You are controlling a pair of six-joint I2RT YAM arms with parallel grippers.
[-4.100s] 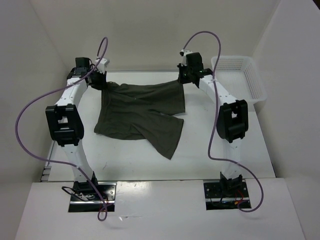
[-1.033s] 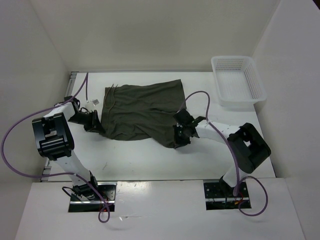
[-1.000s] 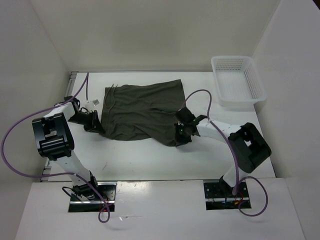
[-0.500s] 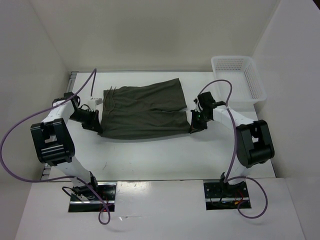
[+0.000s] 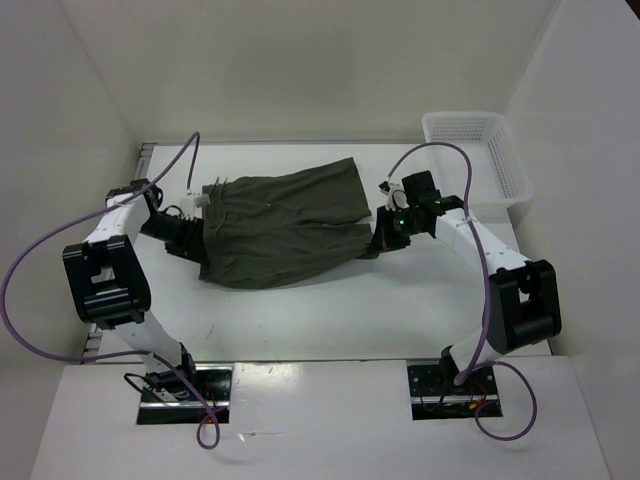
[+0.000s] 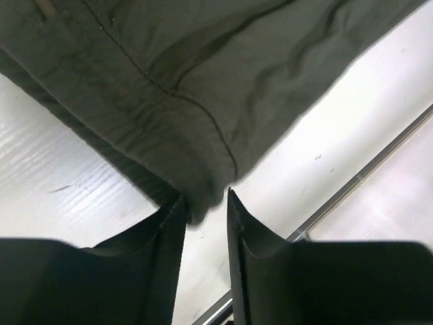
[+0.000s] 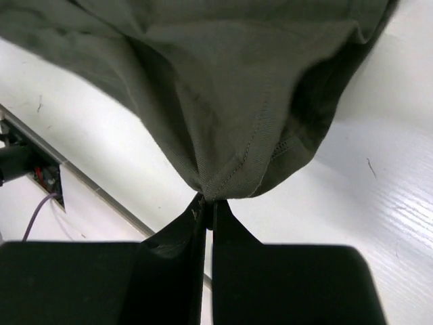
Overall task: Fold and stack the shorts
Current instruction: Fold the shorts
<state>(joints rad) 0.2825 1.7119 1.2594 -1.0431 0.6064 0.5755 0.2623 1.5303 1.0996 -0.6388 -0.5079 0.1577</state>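
Draping limply over the table (image 5: 300, 320), the shorts (image 5: 285, 225) are behaving as light, soft, sagging cloth. The right gripper (image 7: 206, 202) is pinching a stitched leg hem, jaws fully closed. The left gripper (image 6: 204, 200) is standing slightly parted at the waistband-side edge, apparently clamping nothing. Hems are offering the firmest hold.

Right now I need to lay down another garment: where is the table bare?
Widest bare patch: white table between the dark olive-green cloth shorts and the near edge. A narrower strip runs behind them, along the back wall. Crowded: the shorts' ends, at the left gripper and at the right gripper toward the white mesh basket.
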